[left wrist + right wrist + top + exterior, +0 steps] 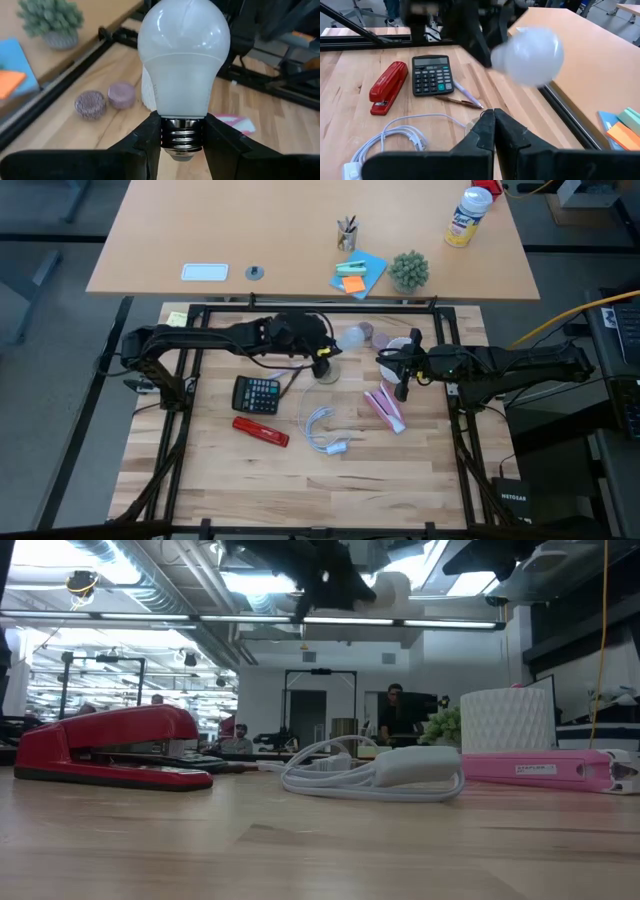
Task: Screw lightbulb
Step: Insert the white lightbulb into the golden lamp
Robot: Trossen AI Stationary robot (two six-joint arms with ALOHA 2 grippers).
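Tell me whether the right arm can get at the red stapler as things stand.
Probably yes. The right gripper is shut and empty, and the red stapler lies in the open beside the calculator; only the white cable lies partly between.

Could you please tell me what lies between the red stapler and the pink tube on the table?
A coiled white cable with its plug, seen in the high and low views.

Blurred lightbulb (527, 55), distant people indistinct

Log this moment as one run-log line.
left gripper: shut on lightbulb at its screw base, held above table | right gripper: shut, empty, near white cup | bulb not yet in socket
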